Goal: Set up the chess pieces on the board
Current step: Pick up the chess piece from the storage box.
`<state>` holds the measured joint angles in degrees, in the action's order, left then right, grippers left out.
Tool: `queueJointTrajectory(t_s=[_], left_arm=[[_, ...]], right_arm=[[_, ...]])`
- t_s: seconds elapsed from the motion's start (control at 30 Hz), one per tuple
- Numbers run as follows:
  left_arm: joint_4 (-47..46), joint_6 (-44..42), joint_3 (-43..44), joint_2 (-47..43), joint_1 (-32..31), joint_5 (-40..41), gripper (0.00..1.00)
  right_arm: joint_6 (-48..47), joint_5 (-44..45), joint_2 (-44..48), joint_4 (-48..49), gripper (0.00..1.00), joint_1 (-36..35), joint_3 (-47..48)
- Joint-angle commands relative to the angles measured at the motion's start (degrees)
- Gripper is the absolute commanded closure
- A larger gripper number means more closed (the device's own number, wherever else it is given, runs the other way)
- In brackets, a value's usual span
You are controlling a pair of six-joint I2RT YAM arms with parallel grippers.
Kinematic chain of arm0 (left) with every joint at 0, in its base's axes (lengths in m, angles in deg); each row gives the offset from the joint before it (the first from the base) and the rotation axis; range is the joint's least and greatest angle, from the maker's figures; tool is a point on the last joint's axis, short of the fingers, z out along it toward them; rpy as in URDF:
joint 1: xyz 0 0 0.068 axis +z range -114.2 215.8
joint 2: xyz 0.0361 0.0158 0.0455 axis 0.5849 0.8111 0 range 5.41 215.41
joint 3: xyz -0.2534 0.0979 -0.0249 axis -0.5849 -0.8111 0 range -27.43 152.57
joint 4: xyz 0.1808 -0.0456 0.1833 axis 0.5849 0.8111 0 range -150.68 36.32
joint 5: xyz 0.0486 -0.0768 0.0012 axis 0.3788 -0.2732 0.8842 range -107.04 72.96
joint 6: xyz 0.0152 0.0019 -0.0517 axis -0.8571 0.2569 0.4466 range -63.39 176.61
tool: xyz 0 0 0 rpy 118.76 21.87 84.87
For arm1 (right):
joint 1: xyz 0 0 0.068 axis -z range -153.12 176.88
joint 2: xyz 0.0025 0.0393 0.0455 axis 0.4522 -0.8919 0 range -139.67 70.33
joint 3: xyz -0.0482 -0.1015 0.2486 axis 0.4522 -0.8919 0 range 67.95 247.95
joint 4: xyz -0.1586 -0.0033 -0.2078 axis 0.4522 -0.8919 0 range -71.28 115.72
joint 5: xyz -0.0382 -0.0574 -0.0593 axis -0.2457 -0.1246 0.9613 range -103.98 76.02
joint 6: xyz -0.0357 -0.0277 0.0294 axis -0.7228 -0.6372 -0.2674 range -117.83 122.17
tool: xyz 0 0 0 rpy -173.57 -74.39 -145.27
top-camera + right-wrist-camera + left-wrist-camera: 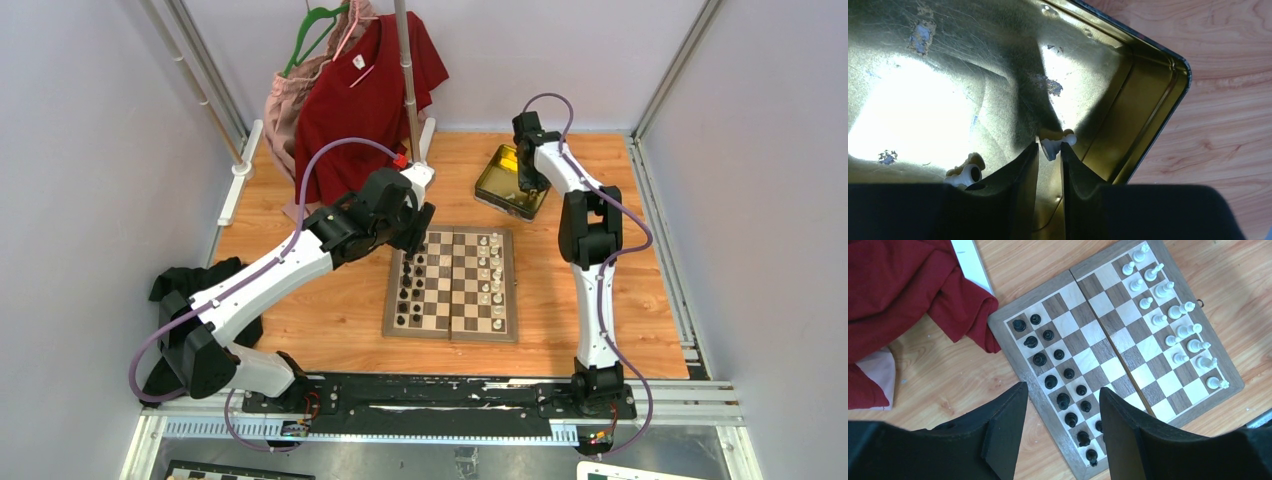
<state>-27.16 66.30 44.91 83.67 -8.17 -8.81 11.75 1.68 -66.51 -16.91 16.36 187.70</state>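
The right arm [590, 230] stretches far out, the right tool [1050, 146] dipping into the shiny gold rectangular tin [1148, 100], its fingers narrowly flanking one tiny white chess piece [1055, 142]; pinched or not, I cannot tell. A second white piece [965, 174] lies half hidden beside it. The left tool [1063, 390] hovers agape over the wooden chessboard [1113, 370], which holds fourteen white pieces [1180, 310].

The wooden table [330, 318] carries the board [452, 285] and a gold tin [497, 178]; the red shirt [350, 110] hangs from a rack.

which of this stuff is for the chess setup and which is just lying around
For the job: board, white chess pieces on it, gold tin with two more white pieces, black chess pieces.
Lying about: red shirt, pink garment, green hanger, black cloth.
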Motion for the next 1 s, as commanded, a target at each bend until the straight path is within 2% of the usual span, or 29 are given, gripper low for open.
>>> queueJointTrajectory(t_s=[0.0, 0.27, 0.57, 0.97], left_arm=[[-1.26, 0.15, -0.5, -0.59, 0.55, -0.32, 0.4], [-1.42, 0.06, -0.7, -0.52, 0.72, -0.49, 0.4], [-1.96, -0.11, -1.29, -0.5, 0.96, -0.93, 0.41], [-2.31, -0.2, -2.02, -0.74, 1.29, -1.29, 0.41]], right_arm=[[0.01, -0.45, -1.92, -0.96, 0.76, 0.63, 1.72], [-0.12, -1.49, -1.05, -0.9, 1.0, 0.64, 1.16], [0.19, -3.43, 2.08, -0.32, 1.0, 0.5, 1.02], [4.98, -12.65, 6.7, 4.31, 1.0, 0.4, -1.77]])
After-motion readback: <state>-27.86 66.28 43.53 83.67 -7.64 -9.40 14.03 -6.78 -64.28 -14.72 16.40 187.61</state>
